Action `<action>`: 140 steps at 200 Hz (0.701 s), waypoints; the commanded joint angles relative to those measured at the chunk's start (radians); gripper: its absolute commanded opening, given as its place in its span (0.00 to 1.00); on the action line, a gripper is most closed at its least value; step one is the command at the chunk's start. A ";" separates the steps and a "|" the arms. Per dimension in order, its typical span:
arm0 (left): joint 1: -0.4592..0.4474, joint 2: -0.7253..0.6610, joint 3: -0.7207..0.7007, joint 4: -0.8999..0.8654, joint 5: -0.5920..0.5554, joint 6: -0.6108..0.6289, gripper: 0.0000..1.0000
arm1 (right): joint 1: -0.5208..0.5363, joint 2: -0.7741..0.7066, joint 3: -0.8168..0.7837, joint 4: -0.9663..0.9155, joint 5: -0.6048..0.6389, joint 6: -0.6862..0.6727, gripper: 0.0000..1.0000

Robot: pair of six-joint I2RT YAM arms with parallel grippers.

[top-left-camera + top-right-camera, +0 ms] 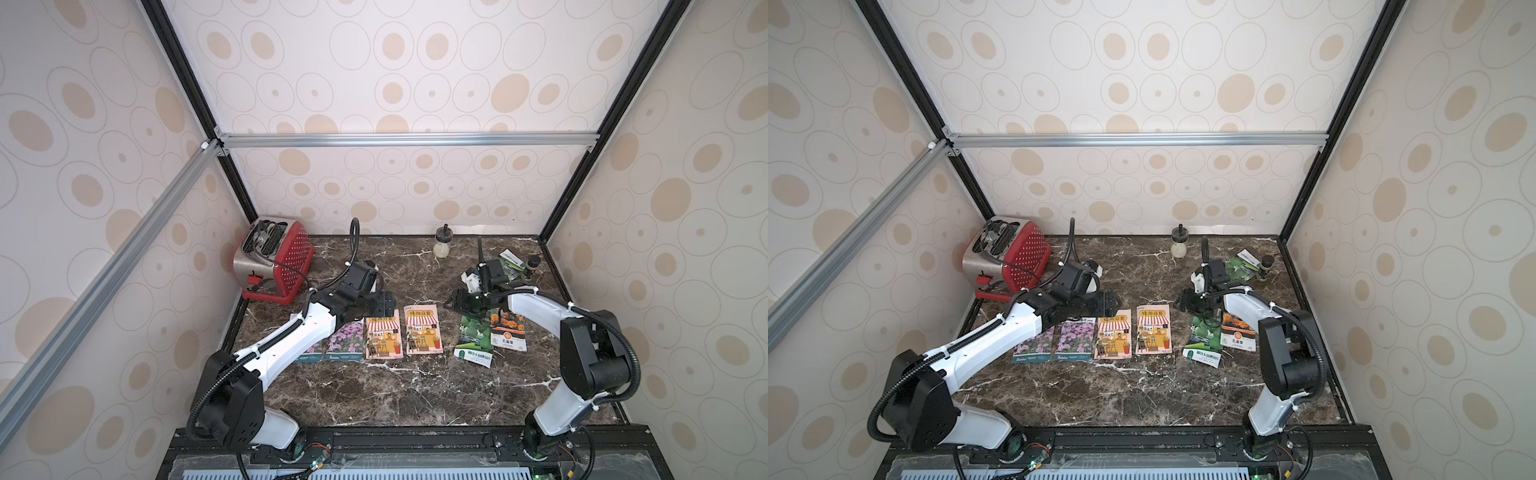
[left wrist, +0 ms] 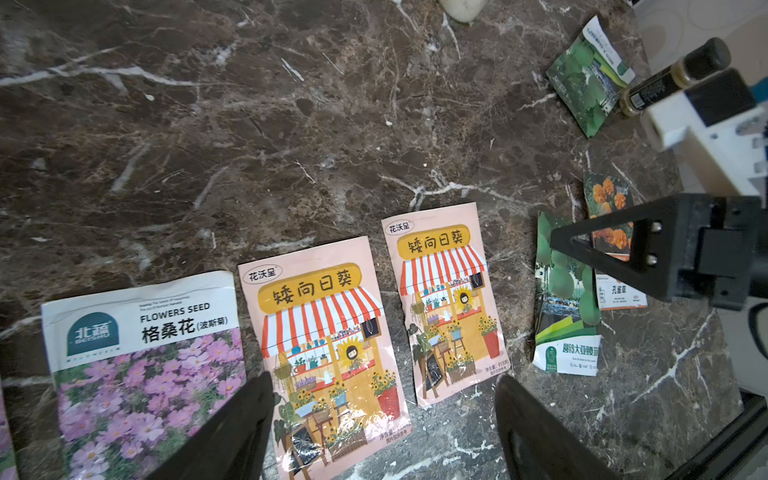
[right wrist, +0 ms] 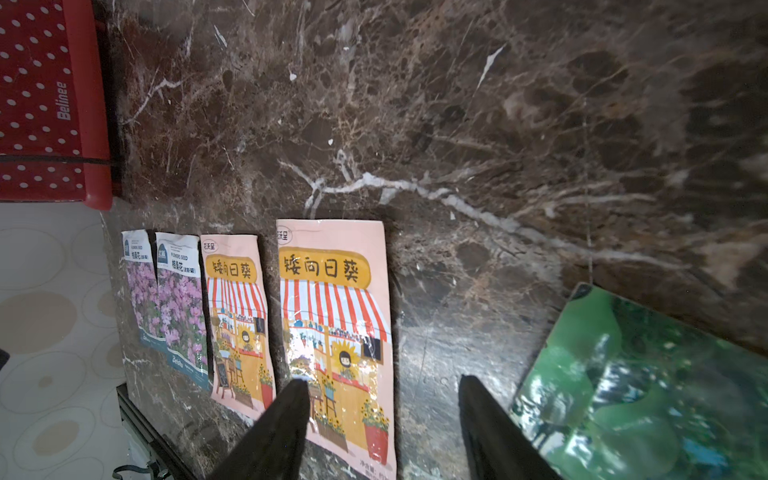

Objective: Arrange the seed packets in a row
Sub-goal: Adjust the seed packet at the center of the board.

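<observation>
Seed packets (image 1: 422,330) lie flat below the spread jaws, ungripped.

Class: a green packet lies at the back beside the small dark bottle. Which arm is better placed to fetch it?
Right. The right gripper hangs open on the side of the back green packet; the left gripper sits by a pink packet, farther off.

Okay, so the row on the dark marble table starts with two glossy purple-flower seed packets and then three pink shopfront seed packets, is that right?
No, one detail is off: only two pink shopfront seed packets follow the two glossy purple-flower seed packets on the dark marble table, not three. Both top views and the left wrist view show just that pair.
</observation>
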 commanded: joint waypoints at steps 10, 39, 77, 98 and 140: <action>-0.021 0.044 0.039 0.036 0.018 -0.009 0.84 | 0.023 0.079 0.094 0.014 -0.016 0.002 0.61; -0.021 0.060 0.047 0.047 0.003 -0.004 0.85 | 0.048 0.159 0.180 0.016 -0.030 -0.002 0.60; -0.017 0.052 0.048 0.034 -0.040 -0.013 0.84 | 0.093 0.277 0.307 0.022 -0.053 0.004 0.60; -0.008 0.046 0.036 0.034 -0.048 -0.030 0.85 | 0.116 0.342 0.373 0.008 -0.061 0.006 0.60; -0.002 0.039 0.015 0.037 -0.051 -0.039 0.84 | 0.134 0.424 0.447 0.005 -0.062 0.000 0.60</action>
